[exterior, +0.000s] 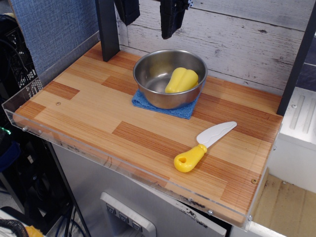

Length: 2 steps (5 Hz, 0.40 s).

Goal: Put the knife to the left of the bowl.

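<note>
The knife (204, 147) lies flat on the wooden tabletop (89, 113), toward the front right corner. Its white blade points up and to the right, away from the front edge, and its yellow handle, with the hole at its end, points down toward the clear plastic lip along the front. Nothing is touching it.

The bowl (148, 81) sits further back, near the middle of the rear edge, well apart from the knife. It rests on a folded blue cloth (185, 111), whose corners stick out from under it at the front and left. Inside the bowl lies a yellow ridged pepper-like piece (181, 80), leaning against the right side of the inner wall.

To the left of the bowl is a broad stretch of striped wood, running out to the grey fabric panel on that side.

The hand (170, 19) hangs high over the back of the tabletop, above the bowl, in front of the whitewashed plank wall. Only its dark lower end comes into view at the top edge, but I can tell that its fingers are spread. It carries nothing that I can see.
</note>
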{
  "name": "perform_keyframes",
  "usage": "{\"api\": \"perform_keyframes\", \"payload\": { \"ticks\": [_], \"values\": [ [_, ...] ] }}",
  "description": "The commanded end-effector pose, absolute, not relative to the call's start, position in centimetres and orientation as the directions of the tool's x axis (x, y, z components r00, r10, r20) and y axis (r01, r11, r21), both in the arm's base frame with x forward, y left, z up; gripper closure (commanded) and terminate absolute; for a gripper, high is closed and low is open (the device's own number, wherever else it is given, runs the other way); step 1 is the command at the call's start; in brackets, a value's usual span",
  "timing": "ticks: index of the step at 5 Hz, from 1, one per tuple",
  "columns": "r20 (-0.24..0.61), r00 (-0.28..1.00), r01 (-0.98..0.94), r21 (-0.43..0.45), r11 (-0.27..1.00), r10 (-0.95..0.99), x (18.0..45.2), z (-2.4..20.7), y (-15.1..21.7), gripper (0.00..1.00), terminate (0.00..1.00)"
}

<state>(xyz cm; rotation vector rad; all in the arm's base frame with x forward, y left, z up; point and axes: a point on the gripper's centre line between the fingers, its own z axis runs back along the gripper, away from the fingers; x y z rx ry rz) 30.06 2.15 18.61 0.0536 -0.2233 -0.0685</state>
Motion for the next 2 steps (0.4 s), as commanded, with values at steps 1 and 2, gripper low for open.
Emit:
{"api": "perform_keyframes", "payload": {
  "ticks": [1,2],
  "values": [
    [0.219,0.973,0.062,0.061,0.996,-0.074,30.1,18.6,2.1,0.0,0.0],
    [0.262,0.959,0.122,-0.038,0.992,-0.108,30.5,17.6,0.5,0.0,0.0]
  ]
}}
